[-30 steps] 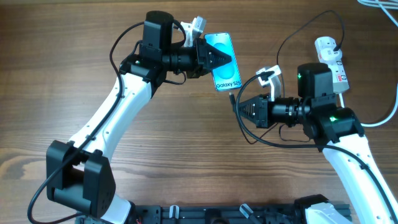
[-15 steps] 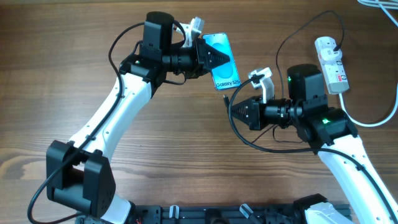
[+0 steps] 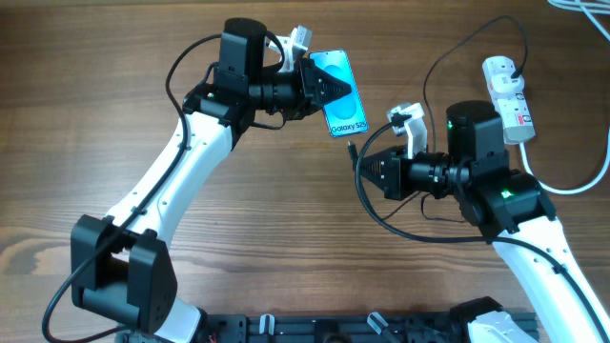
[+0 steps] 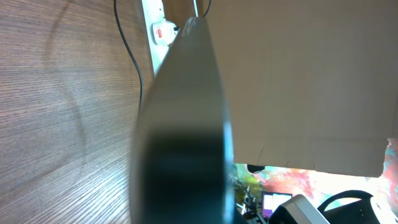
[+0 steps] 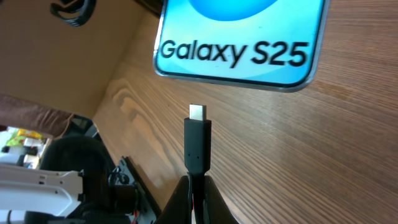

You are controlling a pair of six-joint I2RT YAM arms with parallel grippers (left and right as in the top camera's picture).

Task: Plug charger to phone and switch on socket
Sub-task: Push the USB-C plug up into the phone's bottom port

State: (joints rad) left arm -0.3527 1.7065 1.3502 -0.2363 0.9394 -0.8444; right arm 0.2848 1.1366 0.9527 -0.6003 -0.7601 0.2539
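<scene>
My left gripper (image 3: 324, 90) is shut on the phone (image 3: 343, 95) and holds it above the table, with its blue "Galaxy S25" screen facing up. In the left wrist view the phone (image 4: 180, 124) is a blurred edge-on shape that hides the fingers. My right gripper (image 3: 370, 171) is shut on the charger (image 3: 353, 149). In the right wrist view the dark connector tip (image 5: 198, 140) sticks out of the jaws (image 5: 198, 186) and points at the phone's lower edge (image 5: 242, 53), a small gap short of it. The socket (image 3: 510, 95) lies at the far right with a black plug in it.
The black charger cable (image 3: 376, 211) loops under the right arm and arcs back to the socket. A thick white cord (image 3: 572, 186) runs off the right edge. The socket also shows in the left wrist view (image 4: 163, 31). The table is wood-grained.
My right gripper moved left with the charger, then back a little to the right. The phone stayed almost still in my left gripper. The connector stays just below the phone's lower edge.
</scene>
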